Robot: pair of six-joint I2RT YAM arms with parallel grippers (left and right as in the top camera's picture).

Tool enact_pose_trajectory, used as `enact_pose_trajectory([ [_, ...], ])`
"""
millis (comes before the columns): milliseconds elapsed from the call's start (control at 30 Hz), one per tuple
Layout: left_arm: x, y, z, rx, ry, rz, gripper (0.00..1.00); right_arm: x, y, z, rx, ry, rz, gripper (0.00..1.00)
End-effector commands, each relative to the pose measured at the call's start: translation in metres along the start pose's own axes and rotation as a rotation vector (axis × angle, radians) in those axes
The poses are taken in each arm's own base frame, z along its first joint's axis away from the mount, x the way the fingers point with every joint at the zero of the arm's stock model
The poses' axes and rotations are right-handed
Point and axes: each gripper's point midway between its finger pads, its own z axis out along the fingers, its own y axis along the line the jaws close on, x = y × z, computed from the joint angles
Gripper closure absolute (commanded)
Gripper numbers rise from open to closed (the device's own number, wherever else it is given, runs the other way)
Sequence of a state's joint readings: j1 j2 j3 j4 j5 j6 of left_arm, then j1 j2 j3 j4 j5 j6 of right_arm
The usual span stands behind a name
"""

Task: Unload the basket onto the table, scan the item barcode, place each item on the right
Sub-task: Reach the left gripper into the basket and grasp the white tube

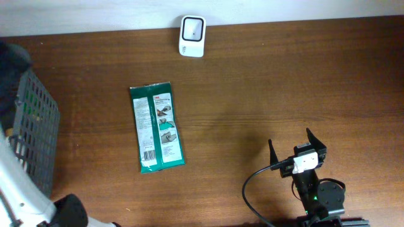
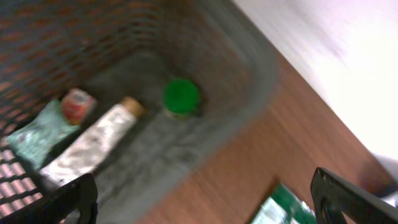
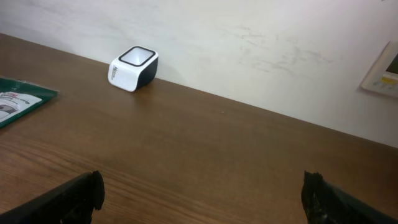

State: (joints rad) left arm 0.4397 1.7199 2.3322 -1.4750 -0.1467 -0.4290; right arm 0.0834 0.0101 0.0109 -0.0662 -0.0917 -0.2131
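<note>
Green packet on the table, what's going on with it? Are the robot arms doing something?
Nothing is being held right now. The green packet lies flat on the table, apart from the white scanner by the wall. The left claw hangs open over the basket, which has a few other items in it. The right claw is open and empty too. The packet has not been picked up for scanning yet.
</note>
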Motion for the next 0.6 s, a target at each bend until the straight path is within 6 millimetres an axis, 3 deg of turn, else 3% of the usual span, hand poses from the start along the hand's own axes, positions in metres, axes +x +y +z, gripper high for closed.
enact_pose_trajectory([
  [0,-0.017,0.056,0.017,-0.038,0.029,-0.139,0.01,0.002,0.004,0.0,-0.017,0.001,0.011,0.02],
  [67,-0.016,0.086,0.037,-0.101,0.072,-0.194,0.04,0.002,0.004,0.0,-0.017,0.002,0.011,0.02],
  [133,0.001,0.107,0.062,-0.154,0.153,-0.222,0.09,0.002,0.004,0.0,-0.017,0.002,0.011,0.02],
  [300,0.049,0.157,0.128,-0.233,0.303,-0.196,0.09,0.002,0.004,0.0,-0.018,0.002,0.011,0.02],
  [433,0.078,0.19,0.157,-0.253,0.364,-0.132,0.07,0.002,0.004,0.0,-0.017,0.002,0.011,0.02],
  [567,0.094,0.202,0.19,-0.223,0.373,0.049,0.01,0.002,0.004,0.0,-0.018,0.002,0.011,0.02],
])
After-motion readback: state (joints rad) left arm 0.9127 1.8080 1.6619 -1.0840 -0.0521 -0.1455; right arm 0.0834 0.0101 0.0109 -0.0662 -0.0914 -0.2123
